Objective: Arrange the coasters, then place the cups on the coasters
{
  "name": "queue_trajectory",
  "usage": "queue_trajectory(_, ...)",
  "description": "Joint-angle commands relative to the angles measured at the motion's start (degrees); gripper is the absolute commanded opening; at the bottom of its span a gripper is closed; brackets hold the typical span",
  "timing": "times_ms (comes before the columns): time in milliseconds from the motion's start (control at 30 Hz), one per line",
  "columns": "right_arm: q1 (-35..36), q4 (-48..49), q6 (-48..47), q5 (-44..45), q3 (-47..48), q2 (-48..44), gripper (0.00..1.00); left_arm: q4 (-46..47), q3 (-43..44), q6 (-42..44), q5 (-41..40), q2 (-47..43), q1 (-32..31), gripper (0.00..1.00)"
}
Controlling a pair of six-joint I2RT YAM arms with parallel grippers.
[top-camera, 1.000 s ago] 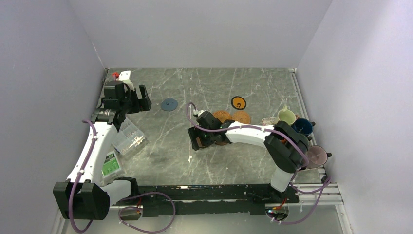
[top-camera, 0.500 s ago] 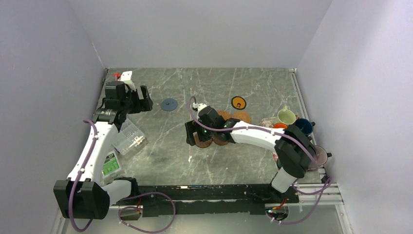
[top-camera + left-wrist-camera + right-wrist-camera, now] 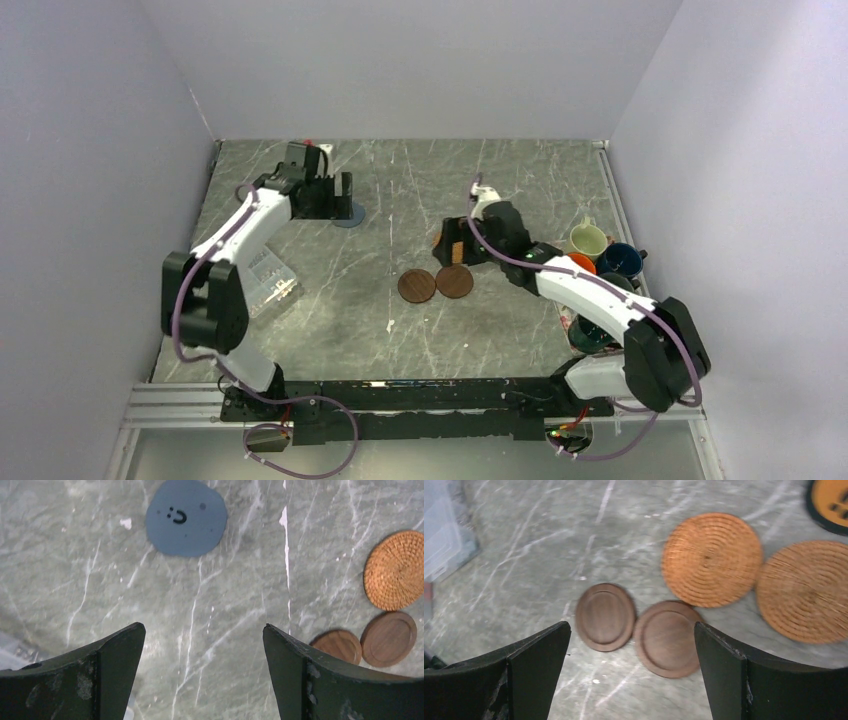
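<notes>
Coasters flat on the grey marble table (image 3: pixel 330 335). Left dark brown coaster (image 3: pixel 417 286) and right dark brown coaster (image 3: pixel 454 281) near the table's middle, side by side, rims touching or nearly so. Just beyond the right one, first tan woven coaster (image 3: pixel 712 559), with second tan woven coaster (image 3: pixel 806 591) close on its right; both largely hidden under the right arm in the overhead view. Farther still, black-rimmed orange coaster (image 3: pixel 831 500), cut off by the edge of the right wrist view. Blue-grey coaster (image 3: pixel 186 517) well apart from the rest, toward the far left.

Cups grouped at the table's right edge: cream cup (image 3: pixel 588 238) farthest, dark blue cup (image 3: pixel 622 260) just to its right and nearer, orange cup (image 3: pixel 578 263) partly behind the arm, dark green cup (image 3: pixel 590 335) nearest.

Right gripper (image 3: pixel 631 627) above the brown and woven discs, fingers spread wide, nothing between them. Left gripper (image 3: pixel 202 630) just beside the blue-grey coaster, fingers likewise wide apart and empty. Clear plastic box (image 3: pixel 268 282) at the left, on the near side of the left gripper.
</notes>
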Motion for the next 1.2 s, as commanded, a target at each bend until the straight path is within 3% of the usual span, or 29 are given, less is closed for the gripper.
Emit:
queue_trajectory(0,-6.81,3.85,-1.84,-4.89,-4.18,-5.50,1.00,-3.30,7.93,-0.01,-3.47,8.07,-0.76,0.94)
queue_trajectory(233,-12.60,8.65,-0.15,-10.70,-8.95,-9.27,1.00,-10.10,21.73,1.05,-3.38,23.48,-0.78,0.94)
queue_trajectory(500,-15.26,10.86,1.19,-15.35,-10.64,-9.19,1.00,-12.42,30.94,4.32,-2.68,33.59,-0.68,0.94)
queue_trajectory(1167,-16.28,12.86,2.21,-18.48,-11.29,-6.16,1.00,-9.24,37.79,7.53,-3.06,40.19,1.95,0.94)
